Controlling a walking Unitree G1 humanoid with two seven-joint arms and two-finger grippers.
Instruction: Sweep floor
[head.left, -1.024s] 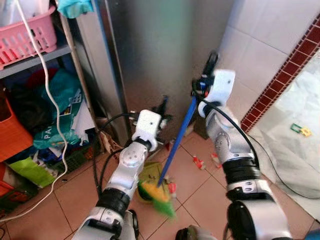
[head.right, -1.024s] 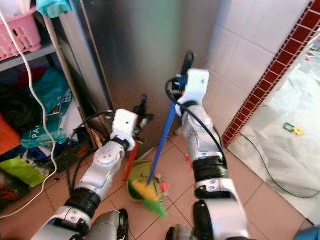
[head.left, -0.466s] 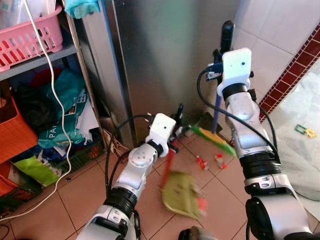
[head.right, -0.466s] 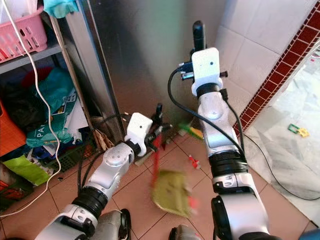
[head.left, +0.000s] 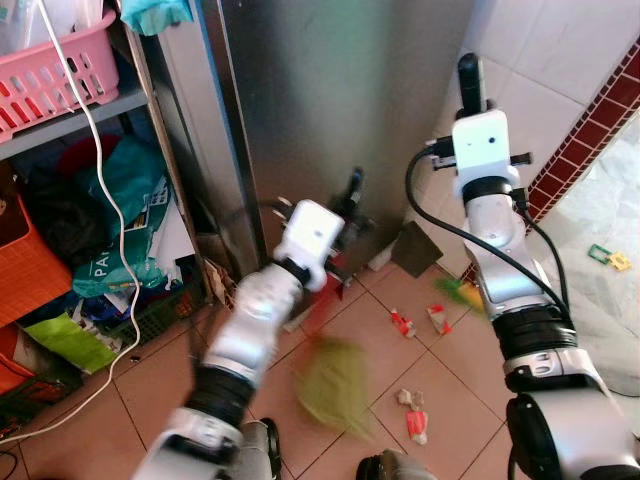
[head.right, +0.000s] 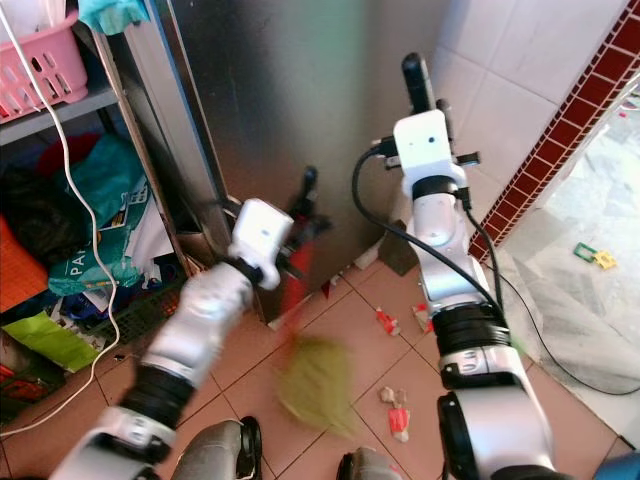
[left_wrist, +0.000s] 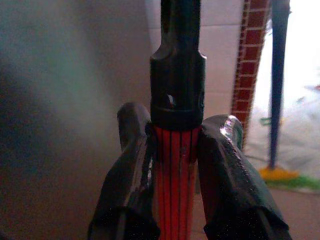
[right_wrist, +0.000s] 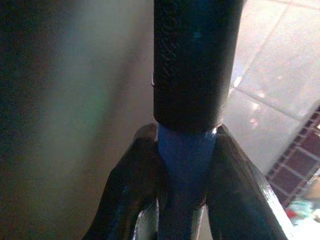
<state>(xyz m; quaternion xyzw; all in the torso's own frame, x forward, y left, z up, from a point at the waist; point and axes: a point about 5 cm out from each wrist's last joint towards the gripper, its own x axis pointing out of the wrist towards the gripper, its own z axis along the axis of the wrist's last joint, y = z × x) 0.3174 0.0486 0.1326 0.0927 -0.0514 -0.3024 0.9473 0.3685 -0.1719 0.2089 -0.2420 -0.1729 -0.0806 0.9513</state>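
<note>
My right gripper is raised by the tiled wall, shut on the broom's blue handle just under its black grip. The green and yellow broom head hangs blurred beside my right forearm. Over at the steel cabinet's foot, my left gripper is shut on the dustpan's red handle below its black cap. The green dustpan is a blur low over the tiles. Small red and white scraps lie on the floor, with more scraps nearer to me.
A tall steel cabinet stands straight ahead. Left of it a shelf holds a pink basket, an orange basket, bags and a hanging white cable. A dark flat board leans at the corner. A black cable crosses the pale floor at right.
The broom has swung up and to the right, off the dustpan. My left arm and the dustpan are moving and blurred. Scraps now lie bare on the near tiles.
</note>
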